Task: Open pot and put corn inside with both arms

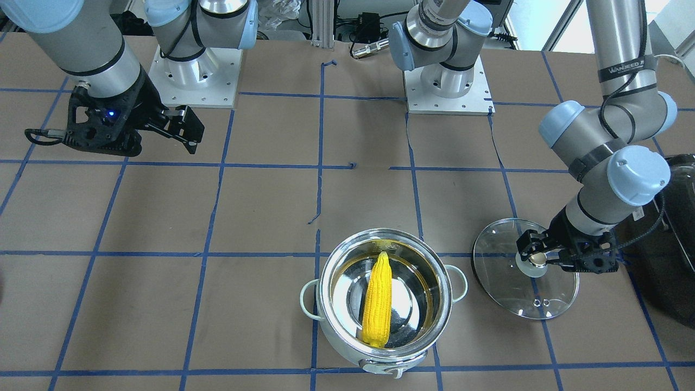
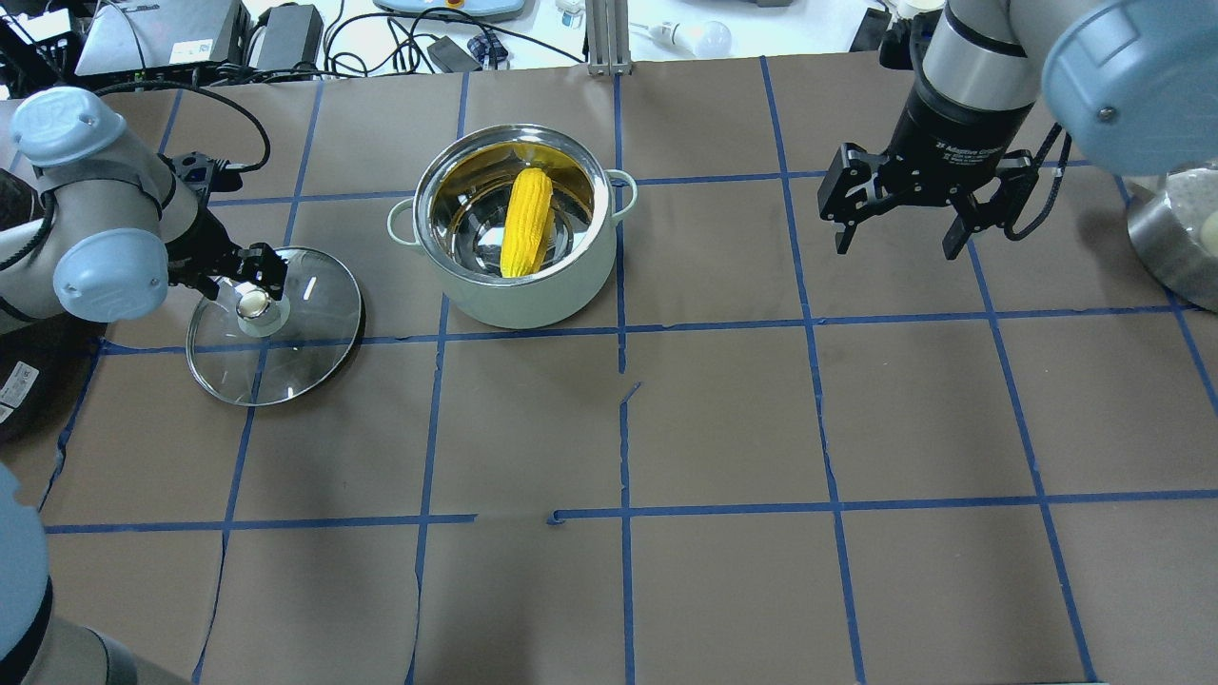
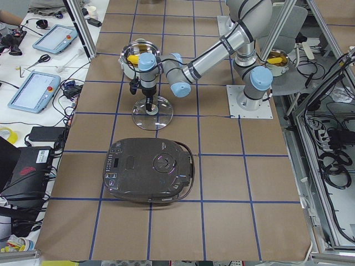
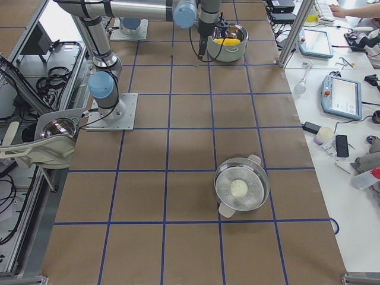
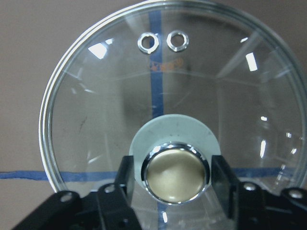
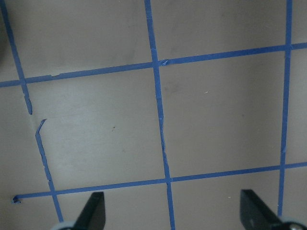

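The mint-green pot [image 1: 326, 320] stands open near the table's operator-side edge, and the yellow corn [image 1: 377, 301] lies inside it. Both also show in the overhead view, the pot [image 2: 533, 300] and the corn [image 2: 528, 224]. The glass lid [image 1: 505, 293] lies on the table beside the pot. My left gripper [image 1: 537, 259] is low over the lid, its jaws on either side of the brass knob [image 5: 176, 175] with a small gap showing. My right gripper [image 2: 896, 249] is open and empty, raised above bare table far from the pot.
A large black appliance [image 3: 150, 169] lies on the table on my left, just beyond the lid. A second steel pot [image 4: 240, 190] with a pale round thing inside stands at my right end. Brown paper with blue tape lines covers the table [image 2: 723, 419].
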Controlling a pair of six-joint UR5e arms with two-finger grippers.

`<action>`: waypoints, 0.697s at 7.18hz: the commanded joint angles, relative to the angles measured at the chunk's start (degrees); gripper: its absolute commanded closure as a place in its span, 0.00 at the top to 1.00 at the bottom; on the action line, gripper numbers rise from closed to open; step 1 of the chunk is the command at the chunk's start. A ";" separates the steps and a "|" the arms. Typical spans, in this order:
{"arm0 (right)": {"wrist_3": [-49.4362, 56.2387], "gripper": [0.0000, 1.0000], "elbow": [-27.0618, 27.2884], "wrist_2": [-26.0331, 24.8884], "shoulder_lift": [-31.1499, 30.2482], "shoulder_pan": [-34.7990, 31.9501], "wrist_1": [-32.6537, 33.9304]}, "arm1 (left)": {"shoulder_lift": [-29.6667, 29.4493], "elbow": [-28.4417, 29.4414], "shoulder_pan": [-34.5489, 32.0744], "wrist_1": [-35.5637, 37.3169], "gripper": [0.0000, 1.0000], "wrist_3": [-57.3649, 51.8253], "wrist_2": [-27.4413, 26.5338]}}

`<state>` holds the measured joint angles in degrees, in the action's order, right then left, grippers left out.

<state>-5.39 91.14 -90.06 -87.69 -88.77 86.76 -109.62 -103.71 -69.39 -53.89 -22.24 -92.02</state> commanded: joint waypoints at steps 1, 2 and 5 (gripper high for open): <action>-0.24 1.00 0.00 -1.53 -0.03 -0.09 0.60 | 4.30 6.20 -1.27 -12.83 1.00 0.35 -0.18; 0.20 1.00 -0.09 -1.52 -0.03 -0.18 0.78 | 6.77 11.98 -1.97 -21.79 1.00 0.53 -0.18; -0.50 1.00 -0.79 -0.90 -0.03 -0.18 1.04 | 14.41 17.32 -10.82 -29.96 1.00 9.48 0.61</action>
<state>-5.66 90.65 -91.07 -87.74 -88.94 87.68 -98.65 -87.28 -76.41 -82.09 -15.72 -91.81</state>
